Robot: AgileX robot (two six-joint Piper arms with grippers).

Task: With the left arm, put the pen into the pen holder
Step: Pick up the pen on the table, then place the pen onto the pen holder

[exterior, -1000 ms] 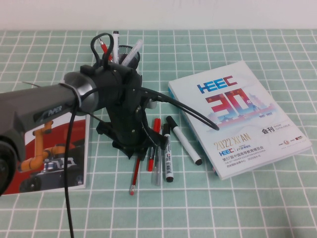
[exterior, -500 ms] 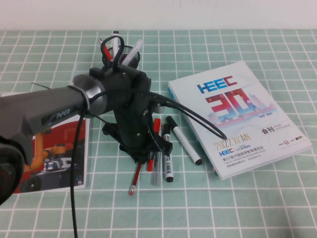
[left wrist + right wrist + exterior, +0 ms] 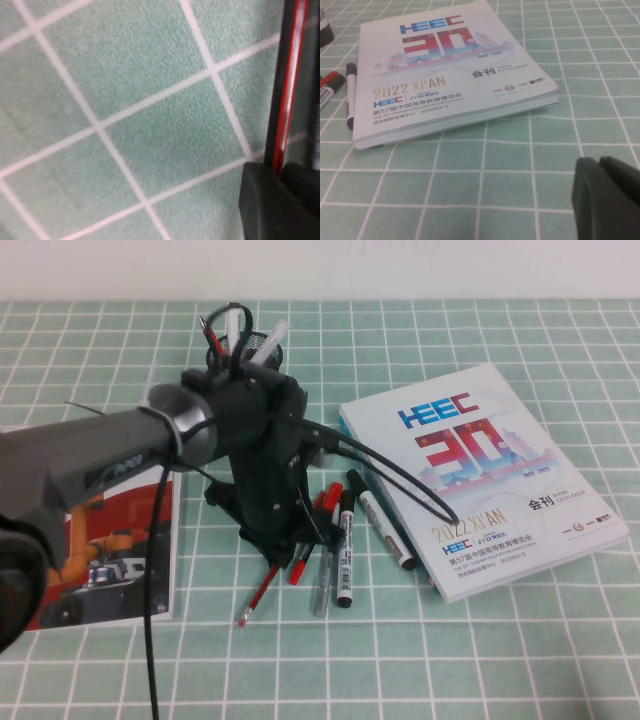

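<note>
The green tiled tablecloth with white grid lines [image 3: 520,660] covers the whole work surface. Across its left half reaches the left arm [image 3: 100,465], black with a silver-grey tube segment and loose black cables, angled down toward the middle of the table. To the right lies the thick white catalogue with blue and red lettering [image 3: 480,475], flat on the cloth; on the left edge a red and white booklet showing an orange robot [image 3: 100,560] lies partly under the arm. The small black wire-mesh pen holder [image 3: 262,348] stands upright behind the arm's wrist, already holding several pens and markers. The left gripper [image 3: 285,552] is down among a loose cluster of white markers with black caps [image 3: 343,550] and a shorter red pen [image 3: 308,545]. The very thin long red pen [image 3: 258,590] lies slanted on the cloth, its upper part under the gripper; in the left wrist view it [image 3: 287,100] runs between the dark fingers [image 3: 265,205], which look closed on it. The right gripper [image 3: 610,197] hovers low near the catalogue's corner, its fingers pressed together.
</note>
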